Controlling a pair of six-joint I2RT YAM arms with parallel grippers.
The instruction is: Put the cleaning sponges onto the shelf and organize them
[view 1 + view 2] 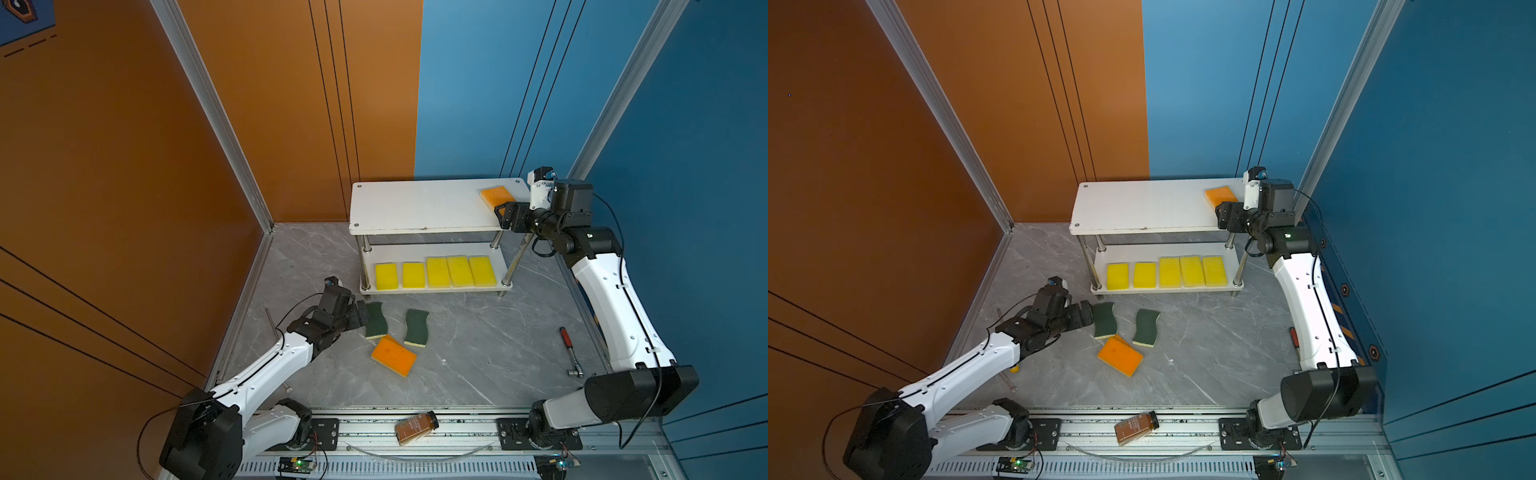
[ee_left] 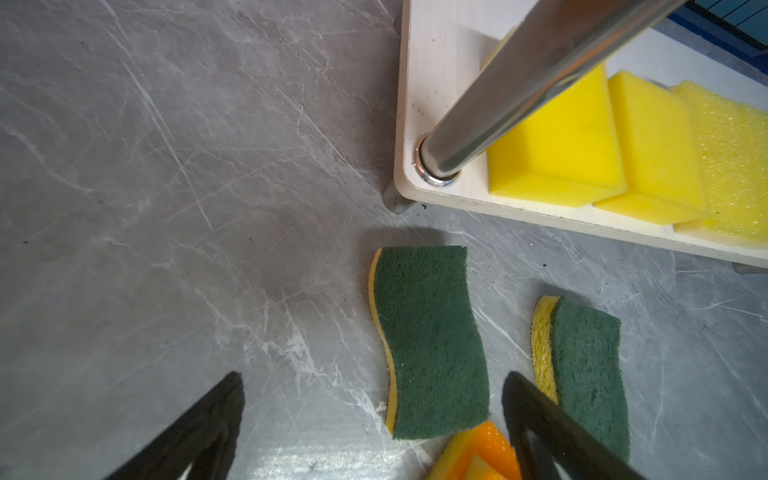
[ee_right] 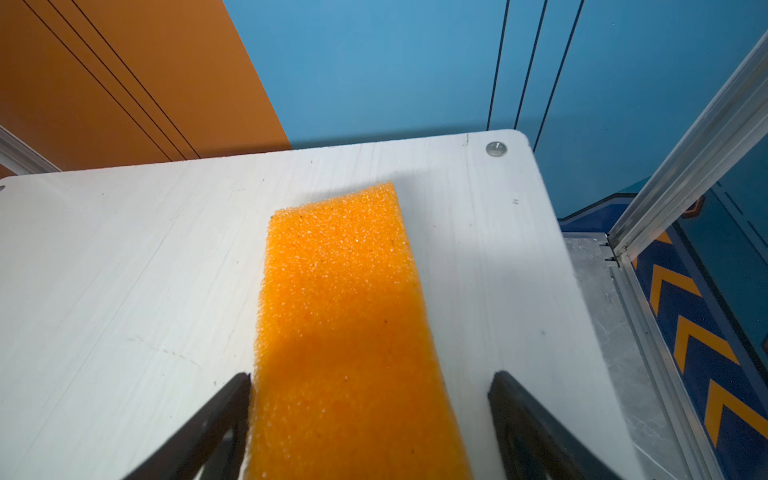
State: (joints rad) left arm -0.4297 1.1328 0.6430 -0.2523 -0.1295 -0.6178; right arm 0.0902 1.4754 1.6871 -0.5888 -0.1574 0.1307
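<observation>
Placement step: right end effector (image 3: pixel 372 375) stood open astride orange sponge (image 3: pixel 340 291) on shelf (image 1: pixel 415 208) top; left end effector (image 2: pixel 374 374), open, hovered near green sponge (image 2: pixel 428 340) on bench (image 2: pixel 166 208); next likely needed descent, closure.

Left arm (image 1: pixel 270 365) reaches low and forward, left gripper (image 1: pixel 365 316) with jaws spread wide; right arm (image 1: pixel 611 307) bends upward, right gripper (image 1: pixel 500 212) level, jaws parted.

Orange sponge (image 1: pixel 496 196) on shelf (image 1: pixel 415 208) top, perhaps inside right pincer (image 1: pixel 501 211)
</observation>
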